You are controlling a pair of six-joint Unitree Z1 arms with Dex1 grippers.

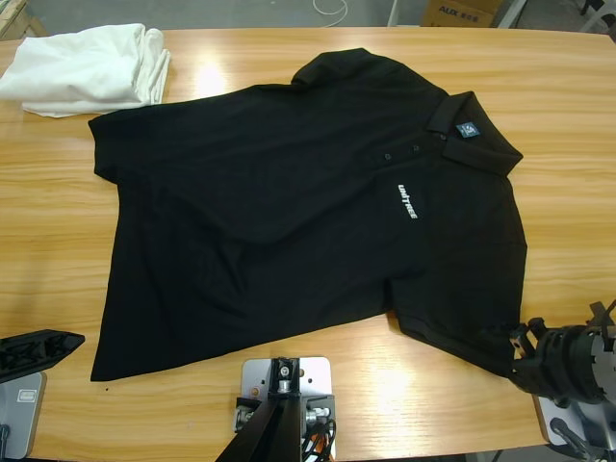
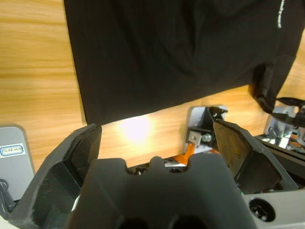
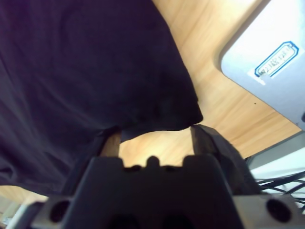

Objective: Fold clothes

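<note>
The black polo shirt [image 1: 289,212] lies spread flat on the wooden table [image 1: 58,241], collar and blue-grey neck label [image 1: 467,130] to the right and white chest lettering [image 1: 406,200] facing up. My right gripper [image 1: 525,351] is at the near right, open, at the edge of the near sleeve [image 1: 462,332]. In the right wrist view the sleeve's hem [image 3: 157,119] hangs just past the open right gripper [image 3: 155,136]. My left gripper [image 1: 67,345] rests at the near left edge, apart from the shirt. In its wrist view the left gripper [image 2: 156,128] is open and holds nothing, facing the shirt's bottom corner [image 2: 95,112].
A folded white cloth [image 1: 91,67] sits at the far left corner of the table. A cardboard box [image 1: 460,12] stands beyond the far edge. Bare wood runs along the left side and the near edge.
</note>
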